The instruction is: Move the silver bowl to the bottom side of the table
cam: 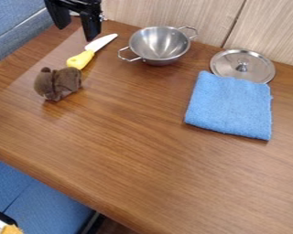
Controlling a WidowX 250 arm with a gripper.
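Observation:
The silver bowl, with a wire handle on each side, stands upright near the back edge of the wooden table. At the upper left hangs the black gripper, open, its two fingers apart with nothing between them. It is left of the bowl and apart from it, above the table's back left part.
A knife with a yellow handle lies between gripper and bowl, its blade toward the bowl. A brown plush toy sits at the left. To the right are a silver lid and a folded blue cloth. A wood-panel wall stands behind.

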